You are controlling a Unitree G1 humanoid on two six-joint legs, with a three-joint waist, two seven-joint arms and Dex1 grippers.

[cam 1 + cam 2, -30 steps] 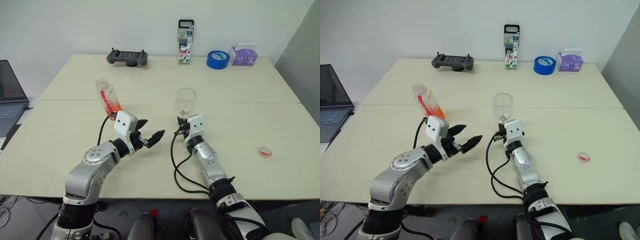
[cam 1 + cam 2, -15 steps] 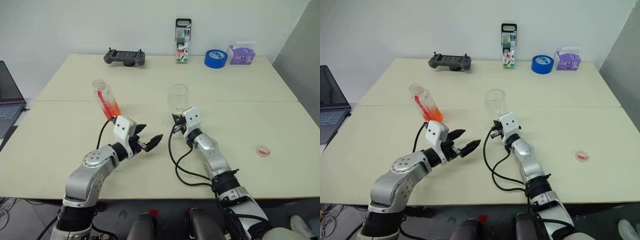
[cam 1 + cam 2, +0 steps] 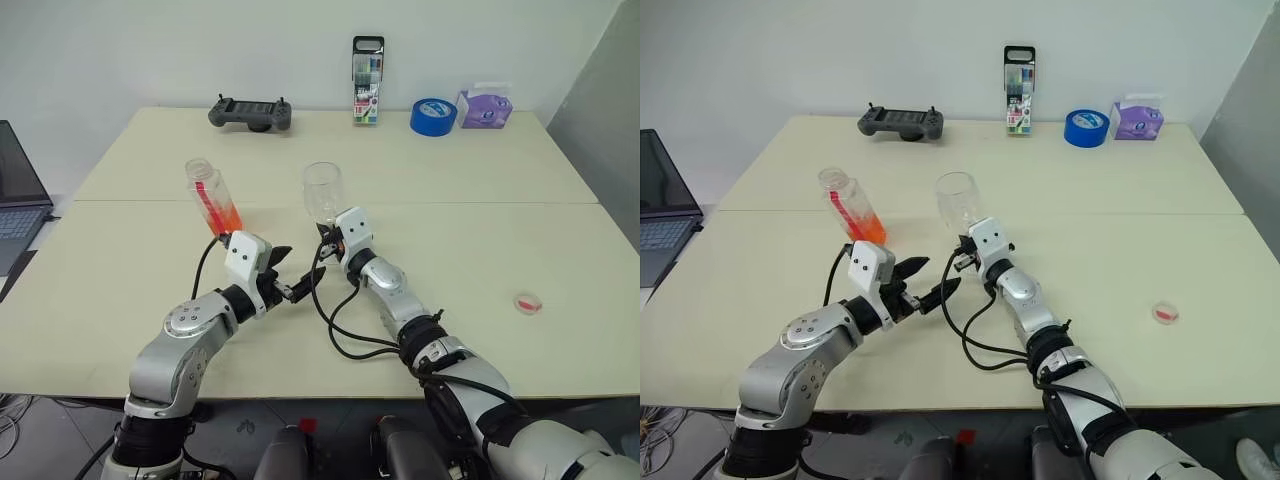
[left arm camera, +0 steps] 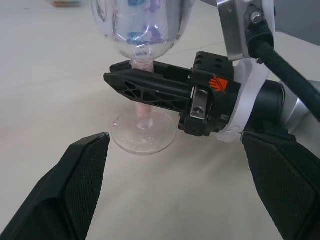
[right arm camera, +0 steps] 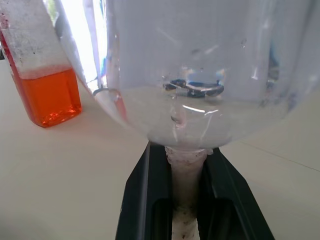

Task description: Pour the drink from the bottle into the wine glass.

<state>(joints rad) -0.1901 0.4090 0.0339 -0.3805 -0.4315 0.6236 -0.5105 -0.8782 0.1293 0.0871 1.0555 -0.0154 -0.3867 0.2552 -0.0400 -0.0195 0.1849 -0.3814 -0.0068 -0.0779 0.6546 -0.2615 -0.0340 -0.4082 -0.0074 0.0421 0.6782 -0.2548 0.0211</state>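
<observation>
Your right gripper pinches the wine glass by its thin, fragile stem; your left gripper gapes wide. Grab the light bottle mid-body.

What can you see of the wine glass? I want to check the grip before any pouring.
The wine glass is clear, with a rounded bowl, a thin stem and a round foot, and it looks empty. It stands upright, its foot on or just above the table; I cannot tell which. The right gripper is shut on its stem just below the bowl, a black finger on each side. The open left gripper is near but apart from it. The bottle stands apart on the robot's left.
</observation>
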